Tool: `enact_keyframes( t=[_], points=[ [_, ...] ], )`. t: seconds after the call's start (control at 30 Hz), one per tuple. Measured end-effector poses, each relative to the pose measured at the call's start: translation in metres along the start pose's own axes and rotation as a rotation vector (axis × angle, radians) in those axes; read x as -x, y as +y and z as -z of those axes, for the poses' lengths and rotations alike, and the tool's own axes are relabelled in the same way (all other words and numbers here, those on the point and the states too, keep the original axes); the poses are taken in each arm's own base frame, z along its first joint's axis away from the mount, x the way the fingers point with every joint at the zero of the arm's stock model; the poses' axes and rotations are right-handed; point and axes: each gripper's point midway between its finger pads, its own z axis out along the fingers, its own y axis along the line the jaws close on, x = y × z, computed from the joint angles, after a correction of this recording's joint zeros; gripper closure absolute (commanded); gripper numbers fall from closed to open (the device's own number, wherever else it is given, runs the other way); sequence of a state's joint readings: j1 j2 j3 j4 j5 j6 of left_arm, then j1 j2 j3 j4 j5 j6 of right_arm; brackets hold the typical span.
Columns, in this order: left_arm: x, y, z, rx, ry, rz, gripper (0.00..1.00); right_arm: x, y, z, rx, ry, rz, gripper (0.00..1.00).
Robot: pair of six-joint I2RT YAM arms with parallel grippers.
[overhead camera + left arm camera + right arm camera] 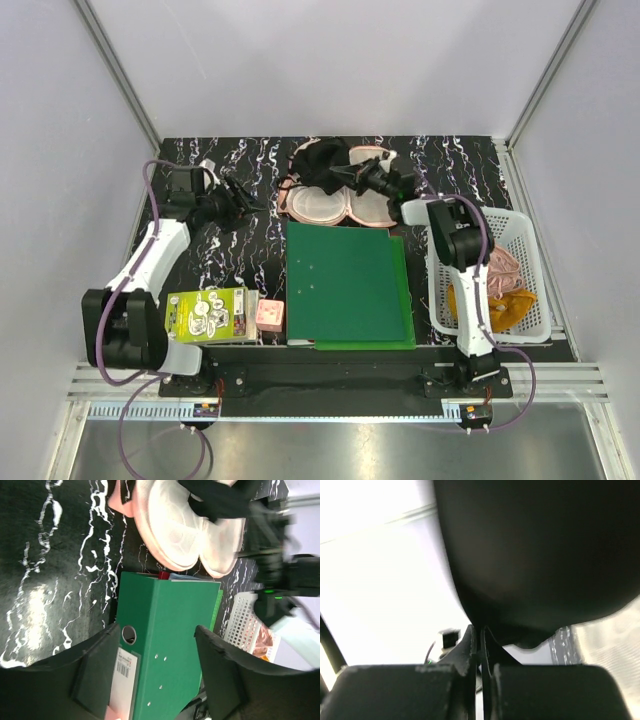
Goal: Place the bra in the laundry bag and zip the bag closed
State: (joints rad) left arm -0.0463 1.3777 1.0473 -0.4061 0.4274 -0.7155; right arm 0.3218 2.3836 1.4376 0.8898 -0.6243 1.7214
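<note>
Black fabric fills most of the right wrist view: the small black fabric bra (535,555) bunches right at the tips of the right gripper (480,632), whose fingers are pressed together with only a hairline gap, pinching the cloth. From above, the bra (322,160) lies draped over the far edge of the peach-pink zip laundry bag (335,207), which lies open with its two pale cups facing up near the back of the black marbled table (235,265). The right gripper (358,176) reaches in from the bag's right side.

A flat green ring binder (348,285) lies just in front of the bag, touching or nearly touching its near edge. A white plastic basket (520,240) holding pink and mustard cloths stands at the right table edge. Bare tabletop shows left of the bag.

The left gripper (245,203) hovers there with its fingers spread wide and nothing between them. Its wrist camera shows what the top view cannot: the binder's spine label (122,680).
</note>
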Motion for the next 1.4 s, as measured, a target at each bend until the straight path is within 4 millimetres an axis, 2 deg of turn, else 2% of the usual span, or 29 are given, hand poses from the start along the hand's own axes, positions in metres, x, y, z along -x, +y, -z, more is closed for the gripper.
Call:
enact_keyframes(
  t=[0.1, 0.23, 0.33, 0.5, 0.57, 0.7, 0.77, 0.83, 0.93, 1.03, 1.13, 1.27, 1.37, 1.4],
  points=[
    [-0.001, 0.001, -0.012, -0.008, 0.037, 0.001, 0.3, 0.004, 0.032, 0.017, 0.004, 0.039, 0.106, 1.0],
    [0.001, -0.008, -0.023, -0.015, 0.053, -0.062, 0.28, 0.016, 0.047, 0.025, -0.114, 0.079, 0.291, 1.0],
    [0.003, -0.035, -0.024, -0.045, 0.026, -0.199, 0.27, 0.013, 0.045, 0.03, -0.226, 0.107, 0.396, 1.0],
    [0.008, -0.108, -0.019, -0.168, -0.084, -0.59, 0.25, -0.008, 0.039, 0.056, -0.386, 0.19, 0.544, 1.0],
    [0.008, -0.13, -0.013, -0.238, -0.129, -0.735, 0.23, -0.017, 0.043, 0.068, -0.419, 0.229, 0.609, 1.0],
    [0.016, -0.151, 0.003, -0.332, -0.201, -0.942, 0.19, -0.036, 0.07, 0.084, -0.406, 0.294, 0.73, 1.0],
    [0.02, -0.16, 0.012, -0.361, -0.23, -1.02, 0.18, -0.049, 0.089, 0.092, -0.373, 0.325, 0.789, 1.0],
    [0.025, -0.172, 0.022, -0.391, -0.252, -1.073, 0.16, -0.064, 0.113, 0.1, -0.32, 0.354, 0.845, 1.0],
    [0.028, -0.2, 0.046, -0.475, -0.286, -1.118, 0.13, -0.088, 0.146, 0.113, -0.246, 0.386, 0.909, 1.0],
    [0.022, -0.226, 0.081, -0.582, -0.317, -1.122, 0.12, -0.117, 0.176, 0.131, -0.184, 0.411, 0.947, 1.0],
    [0.006, -0.247, 0.123, -0.718, -0.33, -1.111, 0.12, -0.155, 0.201, 0.153, -0.124, 0.449, 0.98, 1.0],
    [-0.02, -0.27, 0.173, -0.903, -0.319, -1.12, 0.12, -0.225, 0.217, 0.184, -0.061, 0.563, 0.995, 1.0],
    [-0.046, -0.282, 0.209, -1.06, -0.267, -1.128, 0.12, -0.284, 0.218, 0.216, -0.022, 0.694, 0.986, 1.0],
    [-0.052, -0.284, 0.216, -1.091, -0.254, -1.132, 0.12, -0.293, 0.217, 0.223, -0.017, 0.718, 0.979, 1.0]
  ],
)
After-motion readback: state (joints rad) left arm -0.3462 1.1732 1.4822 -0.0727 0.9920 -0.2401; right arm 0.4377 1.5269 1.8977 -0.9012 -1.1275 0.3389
